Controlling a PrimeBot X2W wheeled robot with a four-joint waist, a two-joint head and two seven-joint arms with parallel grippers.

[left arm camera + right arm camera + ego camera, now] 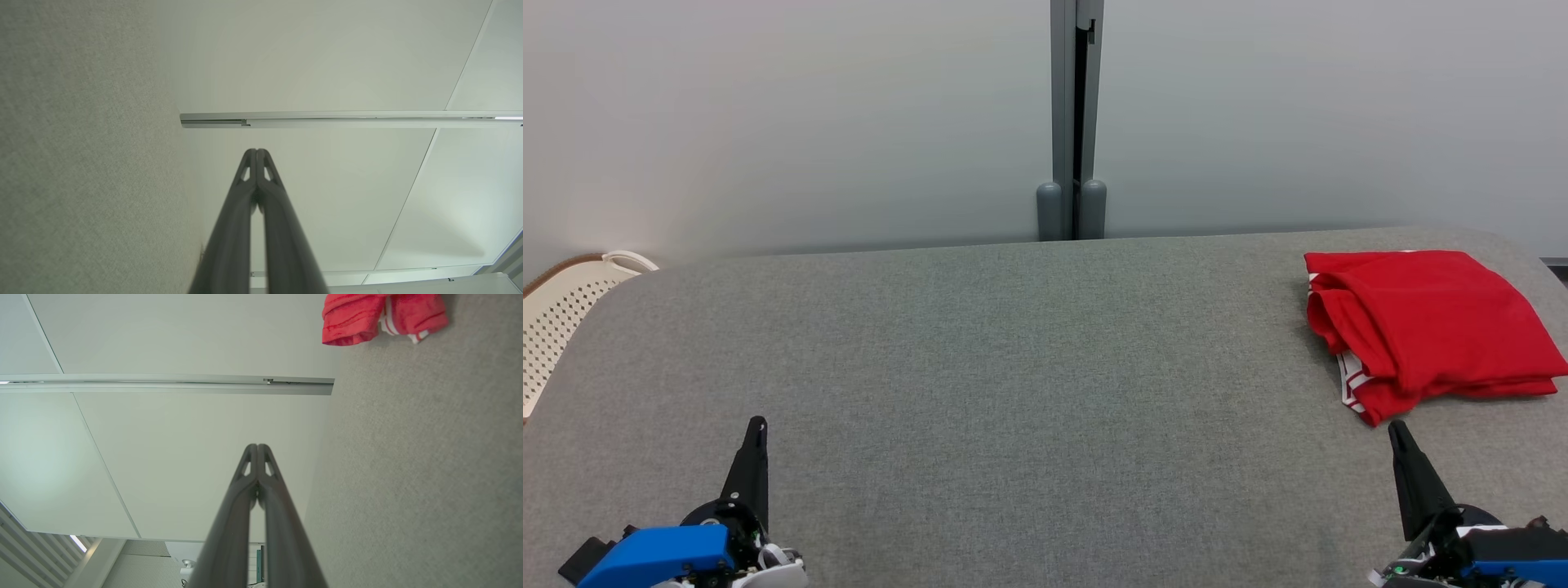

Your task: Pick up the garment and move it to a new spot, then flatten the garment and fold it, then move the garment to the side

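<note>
A red garment (1429,322) with white striped trim lies folded in a rough rectangle at the far right of the grey table (1013,367). The right wrist view catches its edge, the garment (367,318), at the top. My right gripper (1396,428) hovers just in front of the garment's near corner, shut, with nothing in it; its fingertips (257,447) are pressed together. At the lower left my left gripper (757,425) is shut and empty too, far from the garment, with its fingertips (256,152) touching.
A white perforated basket (564,306) stands off the table's far left corner. A grey post (1076,114) rises against the pale wall behind the table's back edge. The table's right edge runs close beside the garment.
</note>
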